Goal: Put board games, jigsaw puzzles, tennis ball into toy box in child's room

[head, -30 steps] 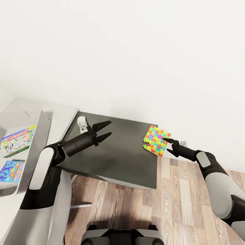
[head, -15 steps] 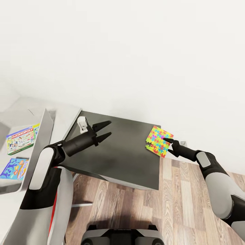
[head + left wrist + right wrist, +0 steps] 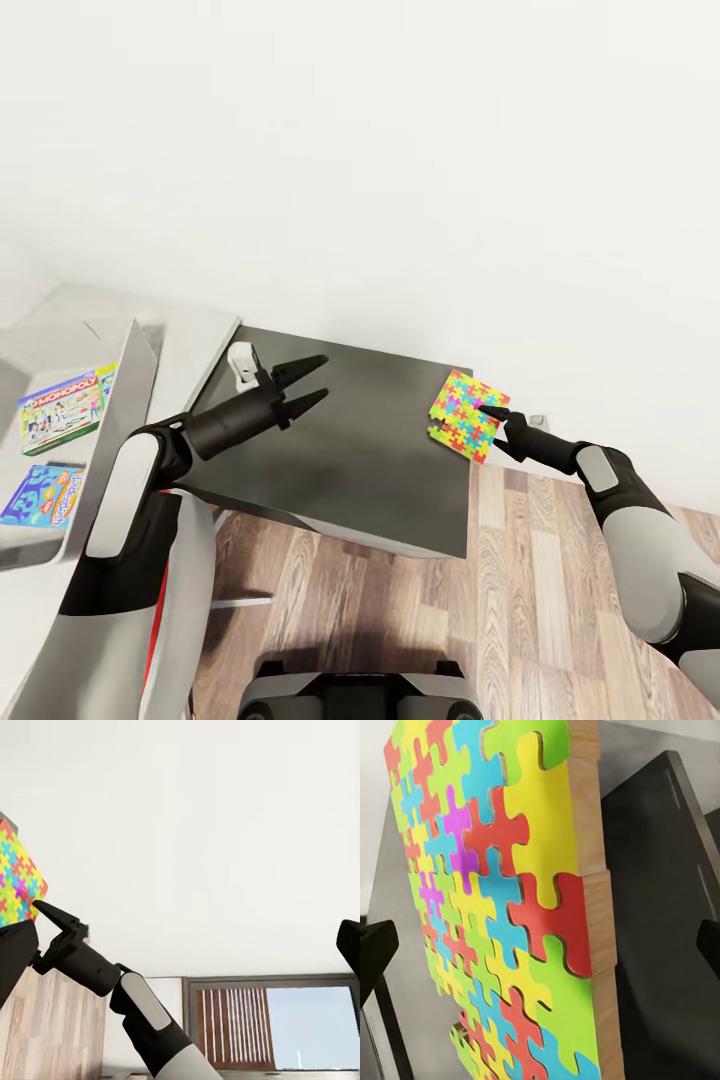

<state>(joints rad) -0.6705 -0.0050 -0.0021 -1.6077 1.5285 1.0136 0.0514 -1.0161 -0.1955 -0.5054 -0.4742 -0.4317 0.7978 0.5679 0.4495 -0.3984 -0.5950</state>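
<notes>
Closest in, the wood-plank floor and the robot's own base, then both arms reaching forward over the dark grey side panel of the table.

The right gripper is open by a jigsaw puzzle, not yet holding it; the puzzle still rests at the dark panel's far corner. In the right wrist view the puzzle sheet stands nearly edge-on right in front of the camera, wooden backing showing along one side. The left gripper has its fingers spread and carries nothing, just hovering over the dark panel. The left wrist view also catches a corner of the puzzle.

Off at the left there's the toy box, light grey, thin walls. Inside it lie a Monopoly board game and a second, blue board game, flat side by side.

So my read: at least two board games are already boxed, one puzzle is still on the table, well apart from the box for now. Can't tell where the third game, the other puzzle or the tennis ball are.
</notes>
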